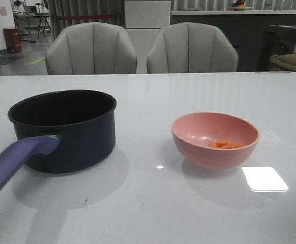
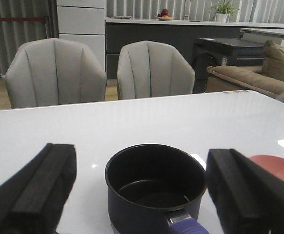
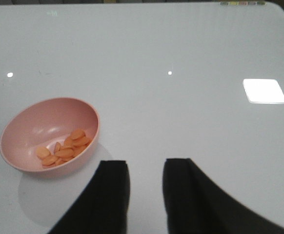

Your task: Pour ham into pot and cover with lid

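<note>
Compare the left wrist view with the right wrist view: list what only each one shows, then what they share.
Only the left wrist view shows the pot, empty inside, with its purple handle, plus two chairs behind the table, and the open left gripper. Only the right wrist view shows the open right gripper holding nothing. Both show the white table and the pink bowl with ham, only an edge of it in the left wrist view. Neither shows a lid.

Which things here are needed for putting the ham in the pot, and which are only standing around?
Needed:
- pot, uncovered
- ham, in the pink bowl
- lid: not seen in any view

Standing around:
- two grey chairs behind the table
- sofa, in the left wrist view
</note>
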Controlling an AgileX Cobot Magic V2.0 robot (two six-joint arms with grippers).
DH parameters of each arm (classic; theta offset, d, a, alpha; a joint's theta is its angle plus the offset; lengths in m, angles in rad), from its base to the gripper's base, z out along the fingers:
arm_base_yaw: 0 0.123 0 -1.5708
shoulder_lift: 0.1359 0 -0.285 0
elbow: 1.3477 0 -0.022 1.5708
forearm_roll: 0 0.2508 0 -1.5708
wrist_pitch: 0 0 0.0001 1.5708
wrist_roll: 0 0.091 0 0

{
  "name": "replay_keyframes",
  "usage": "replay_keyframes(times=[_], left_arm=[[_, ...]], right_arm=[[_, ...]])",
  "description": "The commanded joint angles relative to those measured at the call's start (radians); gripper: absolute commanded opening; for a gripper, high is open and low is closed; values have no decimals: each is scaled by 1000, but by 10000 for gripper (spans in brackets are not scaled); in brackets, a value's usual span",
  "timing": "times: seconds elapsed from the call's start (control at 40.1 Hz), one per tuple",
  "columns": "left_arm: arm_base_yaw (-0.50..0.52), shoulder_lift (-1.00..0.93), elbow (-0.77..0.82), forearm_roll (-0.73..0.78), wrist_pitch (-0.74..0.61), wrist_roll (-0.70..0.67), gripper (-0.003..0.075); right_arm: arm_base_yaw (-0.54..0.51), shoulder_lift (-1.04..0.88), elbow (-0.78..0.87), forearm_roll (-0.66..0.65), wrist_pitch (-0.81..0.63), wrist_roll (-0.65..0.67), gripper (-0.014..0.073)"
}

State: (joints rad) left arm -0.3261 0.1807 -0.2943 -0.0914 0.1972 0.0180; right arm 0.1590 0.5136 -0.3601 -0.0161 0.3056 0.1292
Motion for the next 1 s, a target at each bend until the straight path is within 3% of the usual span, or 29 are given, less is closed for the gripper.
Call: replay_keyframes(times=[0.0,0.175,0.275,0.724,0.974], left_arm=[[-10,8,-28,-9,-82,0,585],[-10,8,-28,-9,-77,0,585],[-10,8,-28,-9,-77,0,585],[-10,8,-28,-9,-77,0,585],[-10,8,-28,-9,-77,0,585]], right_arm=[[20,98,-74,2,-79,-9,432],[40,319,-161,78,-191,1,445],[40,473,-244,105,-183,1,445],[78,1145,-823,150,313,-23,444],[80,1313,-966,225,401,-110,442]])
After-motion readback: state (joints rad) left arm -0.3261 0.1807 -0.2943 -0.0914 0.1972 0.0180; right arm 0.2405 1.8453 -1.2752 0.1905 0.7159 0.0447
